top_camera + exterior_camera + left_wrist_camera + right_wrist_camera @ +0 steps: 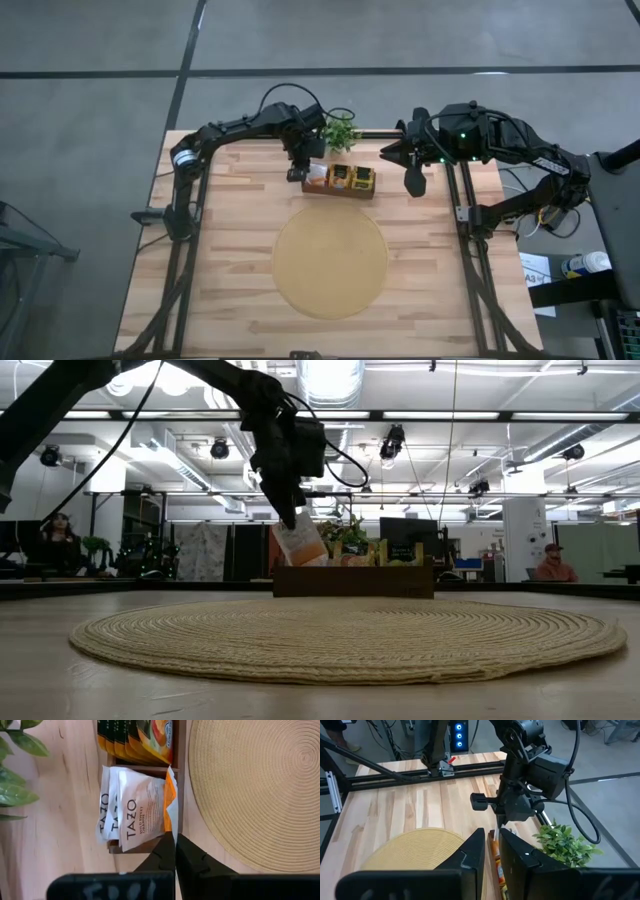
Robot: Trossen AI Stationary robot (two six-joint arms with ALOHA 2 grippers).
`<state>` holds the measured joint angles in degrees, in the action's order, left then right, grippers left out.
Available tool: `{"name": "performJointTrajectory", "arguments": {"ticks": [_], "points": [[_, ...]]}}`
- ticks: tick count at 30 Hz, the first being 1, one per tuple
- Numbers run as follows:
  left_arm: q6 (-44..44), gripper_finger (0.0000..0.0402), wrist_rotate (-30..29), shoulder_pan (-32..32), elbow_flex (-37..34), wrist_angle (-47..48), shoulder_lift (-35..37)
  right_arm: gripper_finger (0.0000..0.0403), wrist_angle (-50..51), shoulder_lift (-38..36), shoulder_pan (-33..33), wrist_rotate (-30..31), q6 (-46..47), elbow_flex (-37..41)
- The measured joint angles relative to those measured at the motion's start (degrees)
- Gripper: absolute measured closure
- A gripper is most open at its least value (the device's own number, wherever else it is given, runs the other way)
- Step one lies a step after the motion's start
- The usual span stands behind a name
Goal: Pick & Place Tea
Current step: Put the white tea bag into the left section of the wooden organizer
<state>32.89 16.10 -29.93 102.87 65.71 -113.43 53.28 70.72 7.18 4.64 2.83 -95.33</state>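
The left gripper (175, 851) pinches the corner of one orange Tazo packet (170, 802) over the wooden box (340, 189) — a thin grip that could slip. The right gripper (413, 182) hangs nearby, fingers slightly parted.

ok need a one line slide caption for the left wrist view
Left tool pinching an orange-edged tea packet at the end of the wooden box, beside the round woven mat.

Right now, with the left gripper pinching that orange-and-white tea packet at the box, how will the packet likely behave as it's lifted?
The tea packet looks thin and flat, so it is probably light and bendy. The left gripper holds only its edge, so it may hang tilted, as the low view suggests. Neighbouring packets press against it and might drag up from the wooden box.
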Motion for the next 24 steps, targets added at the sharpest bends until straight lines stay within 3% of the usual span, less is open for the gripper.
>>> {"name": "performJointTrajectory", "arguments": {"ticks": [24], "points": [[0.93,0.0401,-6.49,4.55,0.00,-0.17,-2.65,0.0351,0.00,0.00,-0.02,-0.04,0.34,0.00]]}}
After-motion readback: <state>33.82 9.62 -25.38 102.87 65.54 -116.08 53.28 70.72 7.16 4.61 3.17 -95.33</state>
